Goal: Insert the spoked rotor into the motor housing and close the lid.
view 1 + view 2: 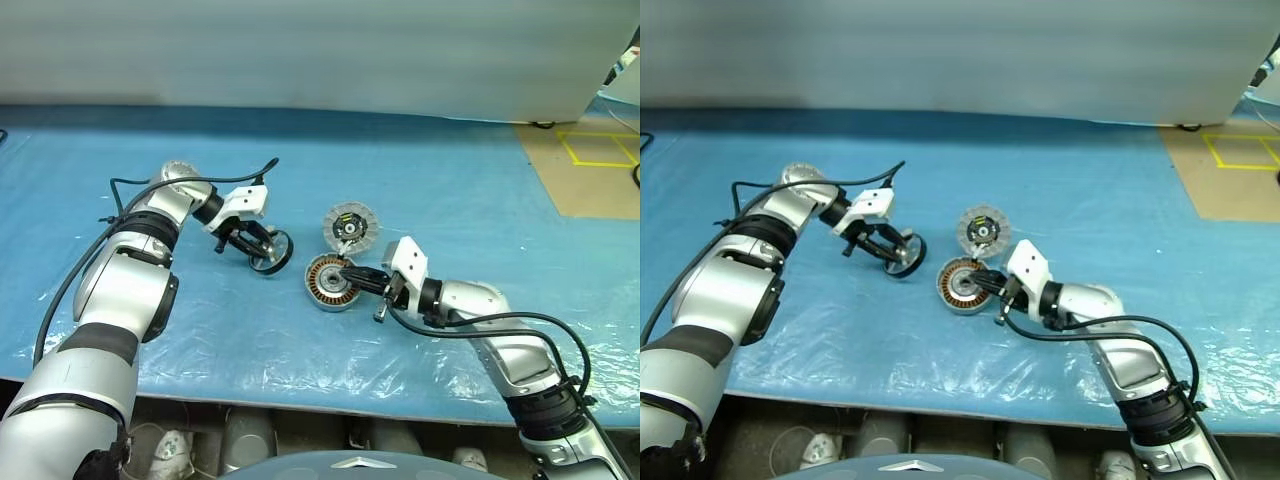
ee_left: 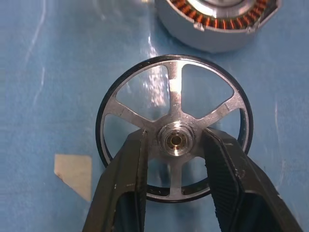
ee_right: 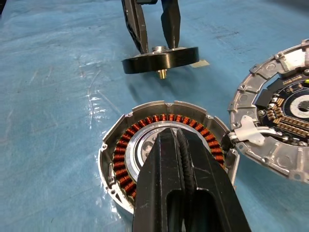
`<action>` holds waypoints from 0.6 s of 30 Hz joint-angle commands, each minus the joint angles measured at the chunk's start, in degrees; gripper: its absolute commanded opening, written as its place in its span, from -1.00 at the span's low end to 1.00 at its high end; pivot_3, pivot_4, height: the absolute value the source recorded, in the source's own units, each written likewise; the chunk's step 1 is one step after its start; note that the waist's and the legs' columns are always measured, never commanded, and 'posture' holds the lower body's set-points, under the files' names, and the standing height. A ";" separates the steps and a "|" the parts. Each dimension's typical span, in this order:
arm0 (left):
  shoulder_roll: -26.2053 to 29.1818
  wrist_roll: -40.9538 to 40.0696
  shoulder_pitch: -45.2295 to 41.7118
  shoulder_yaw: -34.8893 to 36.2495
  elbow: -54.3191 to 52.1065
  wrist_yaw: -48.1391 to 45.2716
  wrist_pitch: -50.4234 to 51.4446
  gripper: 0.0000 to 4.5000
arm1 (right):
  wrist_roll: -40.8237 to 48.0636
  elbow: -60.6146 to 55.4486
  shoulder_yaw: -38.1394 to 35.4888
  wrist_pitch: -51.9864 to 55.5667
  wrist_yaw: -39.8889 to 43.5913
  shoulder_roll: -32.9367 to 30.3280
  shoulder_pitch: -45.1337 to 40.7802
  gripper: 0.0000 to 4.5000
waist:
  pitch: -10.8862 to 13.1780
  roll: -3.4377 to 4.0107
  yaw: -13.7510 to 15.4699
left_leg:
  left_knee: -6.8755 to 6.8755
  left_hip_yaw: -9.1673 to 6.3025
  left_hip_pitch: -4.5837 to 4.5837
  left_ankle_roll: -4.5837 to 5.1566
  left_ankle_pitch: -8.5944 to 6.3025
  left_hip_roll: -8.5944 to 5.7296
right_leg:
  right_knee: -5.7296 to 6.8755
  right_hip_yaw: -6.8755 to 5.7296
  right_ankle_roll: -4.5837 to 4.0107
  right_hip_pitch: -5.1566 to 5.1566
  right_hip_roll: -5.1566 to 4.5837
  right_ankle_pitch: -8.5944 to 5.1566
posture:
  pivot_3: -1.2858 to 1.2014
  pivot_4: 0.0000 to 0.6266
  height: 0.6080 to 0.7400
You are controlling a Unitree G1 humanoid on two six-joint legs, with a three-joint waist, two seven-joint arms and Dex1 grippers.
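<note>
While I watch through the left wrist camera, my left gripper (image 2: 176, 145) pinches the central hub of the spoked rotor (image 2: 175, 126), one black finger (image 2: 126, 179) on either side of the hub, with the pale spokes and thin dark rim fanning out around them. From the right wrist camera I see the rotor held level and clear of the blue plastic sheet (image 1: 450, 180), a small brass pin pointing down from its middle.

My right gripper (image 3: 179, 140) has its two fingers pressed together, tips hovering over the metal centre of the motor housing (image 3: 145, 126); I see nothing between them. The housing lies flat on the sheet, copper-brown windings facing up.

From the head cameras, the rotor (image 1: 271, 250) sits just to the left of the housing (image 1: 330, 280), apart from it. The lid (image 1: 351, 227) lies just behind the housing, edges close or touching, its segmented face and circuit parts upward; a white connector reaches toward the housing rim. A brown floor patch with yellow tape (image 1: 590, 150) lies far right.
</note>
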 commanded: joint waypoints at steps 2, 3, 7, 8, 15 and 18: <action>1.19 -12.77 -0.43 -2.80 -8.78 -0.36 5.59 -0.35 | 2.81 -4.31 -3.71 0.74 0.47 -2.10 2.45 -1.00 | 0.04 -0.07 0.13 | 0.00 0.00 -0.01 0.00 0.00 0.00 | 0.00 -0.01 0.00 0.00 0.00 0.00 | 0.03 -0.52 1.00; 1.72 -15.41 0.38 -3.60 -11.03 -0.36 7.17 -0.35 | 3.01 -4.48 -4.27 0.73 0.30 -2.34 2.92 -1.00 | 0.04 -0.07 0.15 | 0.00 0.00 -0.01 0.00 0.00 0.01 | 0.00 -0.01 0.00 0.00 0.00 0.00 | 0.03 -0.52 1.00; 3.95 -24.80 4.71 -5.02 -20.04 -0.36 14.43 -0.35 | 3.82 -4.75 -6.24 0.68 -0.61 -2.65 4.17 -1.00 | 0.05 -0.06 -0.31 | -0.05 0.03 0.00 0.00 0.00 0.00 | 0.01 0.03 0.00 0.00 0.01 0.00 | 0.03 -0.52 1.00; 4.40 -27.03 5.82 -4.88 -22.49 -0.36 16.87 -0.35 | 3.87 -4.71 -6.49 0.47 -0.58 -2.82 4.50 -1.00 | 0.04 -0.06 -0.38 | -0.06 0.03 0.02 0.00 0.00 0.01 | 0.01 0.03 -0.01 0.00 0.02 0.00 | 0.03 -0.52 1.00; 2.98 -33.17 13.84 0.01 -34.67 0.45 27.29 -0.35 | 2.87 -3.27 -6.07 -1.13 -0.03 -3.28 5.22 -1.00 | 0.05 -0.05 -0.28 | -0.05 0.04 0.02 0.00 0.00 0.00 | -0.03 0.02 -0.02 -0.02 0.00 -0.01 | 0.03 -0.52 1.00; 0.78 -32.98 16.93 2.17 -38.35 2.76 29.18 -0.35 | 2.52 -2.54 -5.76 -1.55 -0.05 -3.22 4.55 -1.00 | 0.05 -0.05 -0.23 | -0.04 0.04 -0.01 0.00 0.00 -0.01 | -0.06 0.02 -0.02 0.00 -0.01 -0.01 | 0.03 -0.52 1.00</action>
